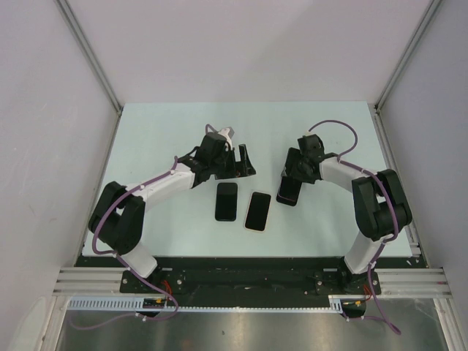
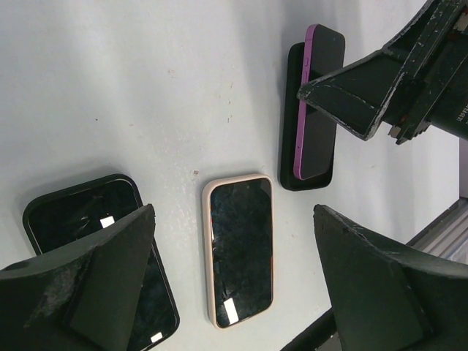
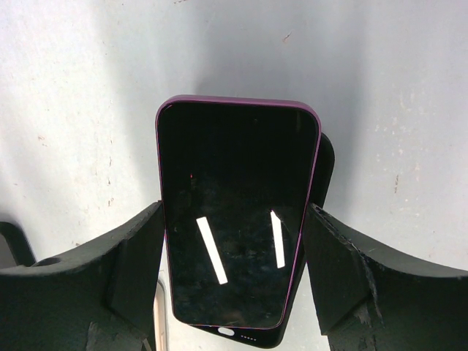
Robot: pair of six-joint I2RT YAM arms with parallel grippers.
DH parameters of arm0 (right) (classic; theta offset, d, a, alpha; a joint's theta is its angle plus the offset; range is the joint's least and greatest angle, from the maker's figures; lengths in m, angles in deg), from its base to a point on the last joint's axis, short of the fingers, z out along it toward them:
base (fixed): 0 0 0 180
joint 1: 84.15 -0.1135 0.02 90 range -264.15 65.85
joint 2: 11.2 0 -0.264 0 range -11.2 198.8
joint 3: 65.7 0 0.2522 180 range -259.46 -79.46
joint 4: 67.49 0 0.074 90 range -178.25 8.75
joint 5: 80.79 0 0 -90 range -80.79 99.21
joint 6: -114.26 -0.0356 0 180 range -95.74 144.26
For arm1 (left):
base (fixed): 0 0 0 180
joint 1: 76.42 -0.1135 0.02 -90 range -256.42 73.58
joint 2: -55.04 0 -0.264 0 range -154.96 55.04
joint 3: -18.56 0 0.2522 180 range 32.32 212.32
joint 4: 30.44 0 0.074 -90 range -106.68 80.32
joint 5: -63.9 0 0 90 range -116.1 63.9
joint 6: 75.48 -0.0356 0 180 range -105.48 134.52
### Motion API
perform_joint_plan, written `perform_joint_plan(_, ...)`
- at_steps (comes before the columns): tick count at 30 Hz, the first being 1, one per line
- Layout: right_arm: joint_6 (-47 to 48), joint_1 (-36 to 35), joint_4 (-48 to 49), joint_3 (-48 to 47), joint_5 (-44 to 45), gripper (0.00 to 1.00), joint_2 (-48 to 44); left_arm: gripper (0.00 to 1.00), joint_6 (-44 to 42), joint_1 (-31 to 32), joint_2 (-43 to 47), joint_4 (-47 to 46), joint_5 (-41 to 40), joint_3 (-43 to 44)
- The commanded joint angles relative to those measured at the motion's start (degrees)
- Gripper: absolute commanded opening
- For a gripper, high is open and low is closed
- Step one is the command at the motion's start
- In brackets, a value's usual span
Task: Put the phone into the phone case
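right gripper (image 3: pixel 234 245) is clamped on the phone (image 3: pixel 238 212) across its long edges, screen up. the case (image 3: pixel 326 172) lies on the table (image 3: pixel 395 88) right under it, peeking out past the phone on one side & at the wrist end. from the left wrist view the phone (image 2: pixel 316 150) looks tilted, purple side showing over the case (image 2: pixel 290 110); we can't tell if any edge touches the case yet. so we judge the step is seating: phone's over the case, not in. to do it well we'd first square the phone w/ the case outline, since it sits off to one side, then drop one long edge into the lip & press the rest flat. fingers on the long edges will prob foul the case walls, so we'd expect to let go partway & push from above. the case may slide on the smooth table; the left gripper (image 2: pixel 234 252), jaws wide apart w/ nothing btwn them, could brace it. re containers: the case under the right gripper is empty as far as we see. under the left gripper a pink case (image 2: pixel 207 248) has a handset (image 2: pixel 241 227) in it, screen up. next to that lies a dark phone (image 2: pixel 73 216); can't tell if it's cased.
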Motion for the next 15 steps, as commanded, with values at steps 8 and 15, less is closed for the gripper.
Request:
perform_joint_plan(8, -1.3, 0.2, -2.3, 0.6, 3.8, 0.64, -4.9, 0.93, 0.4, 0.1, 1.0, -0.5, -0.4, 0.6)
perform_joint_plan(15, -3.7, 0.3, -3.9, 0.6, 4.8, 0.68, -5.3, 0.93, 0.7, 0.2, 0.6, -0.7, 0.4, 0.9)
